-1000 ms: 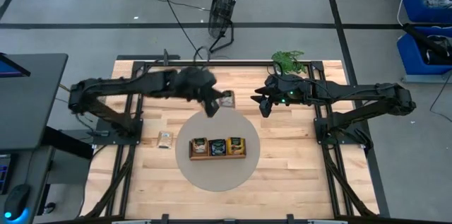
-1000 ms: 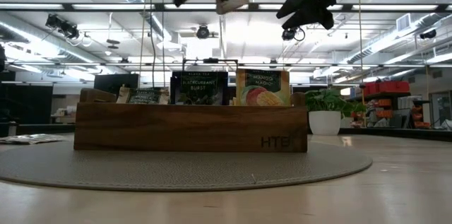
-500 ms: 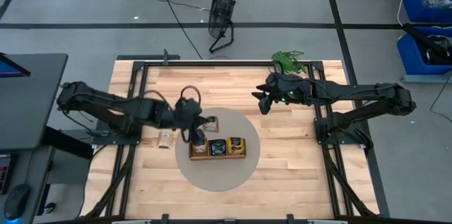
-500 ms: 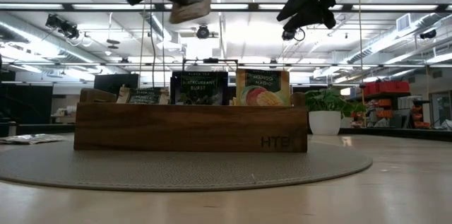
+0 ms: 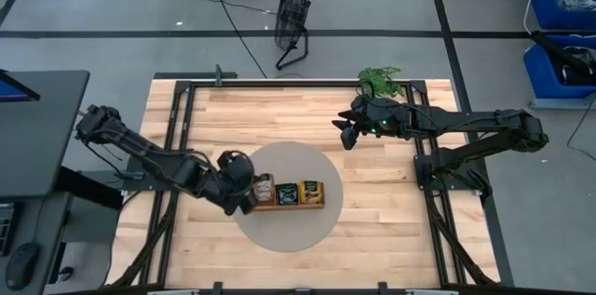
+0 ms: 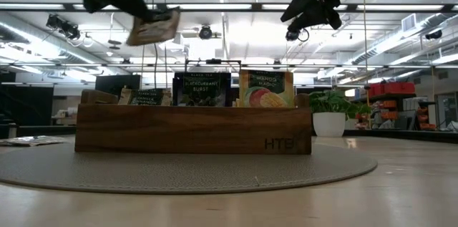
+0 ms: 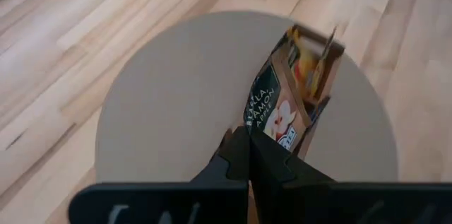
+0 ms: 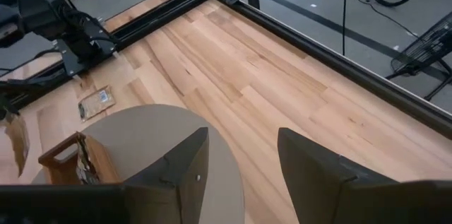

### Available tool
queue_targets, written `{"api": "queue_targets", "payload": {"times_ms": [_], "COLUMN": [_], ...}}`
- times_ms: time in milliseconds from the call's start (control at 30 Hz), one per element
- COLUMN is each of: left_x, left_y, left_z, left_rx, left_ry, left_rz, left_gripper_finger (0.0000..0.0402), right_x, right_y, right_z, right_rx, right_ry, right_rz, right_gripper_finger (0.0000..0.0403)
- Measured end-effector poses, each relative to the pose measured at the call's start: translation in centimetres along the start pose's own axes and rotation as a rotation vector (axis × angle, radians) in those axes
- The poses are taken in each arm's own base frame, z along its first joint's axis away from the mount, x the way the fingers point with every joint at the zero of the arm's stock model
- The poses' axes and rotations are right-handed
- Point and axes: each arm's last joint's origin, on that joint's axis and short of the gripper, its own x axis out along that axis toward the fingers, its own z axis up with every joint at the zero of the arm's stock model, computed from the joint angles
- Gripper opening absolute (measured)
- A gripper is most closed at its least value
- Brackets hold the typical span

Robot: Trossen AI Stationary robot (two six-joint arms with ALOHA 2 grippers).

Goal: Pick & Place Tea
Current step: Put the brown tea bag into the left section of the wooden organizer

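Note:
My left gripper is shut on a pale brown tea sachet with a green label. It hangs in the air over the left end of the wooden tray. The tray stands on a round grey mat. Three sachets stand upright in it: a dark green one, a black one and an orange one. One more sachet lies flat on the table left of the mat. My right gripper is open, high over bare wood beyond the mat's far right side, with nothing between its fingers. My left gripper pinches the sachet's near edge between its two fingers. The fingers slant down from the table's left side. The sachet sticks out beyond the fingertips, tilted, lifted clear above the tray.
A small potted plant stands at the table's far right edge. Black frame rails run along the table's sides. Bare wood lies near and right of the mat.
My left gripper has carried the sachet from over the table's far middle toward the near left and down, ending above the tray's left end. The sachet has stayed in the shut fingers and clear of everything.

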Motion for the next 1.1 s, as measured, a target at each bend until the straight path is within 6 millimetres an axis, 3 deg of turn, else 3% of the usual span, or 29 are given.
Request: {"api": "queue_targets", "payload": {"times_ms": [400,800,1100], "left_x": [1.7,2.6,4.7], "left_y": [1.5,1.2,0.8], "left_z": [-4.0,-4.6,-5.3], "left_rx": [-0.047,-0.053,-0.038], "left_ry": [0.066,0.042,0.097], "left_rz": [0.068,0.028,0.055], "left_gripper_finger": [0.0002,0.0002,0.0002], "right_x": [0.0,0.0,0.0], "right_y": [0.0,-0.1,-0.2], "right_z": [0.0,-0.1,-0.2], "right_rx": [0.009,0.024,0.019], "right_ry": [0.000,0.004,0.006], "right_rz": [-0.008,-0.010,-0.041], "right_gripper_finger": [0.0178,0.0178,0.0178]}}
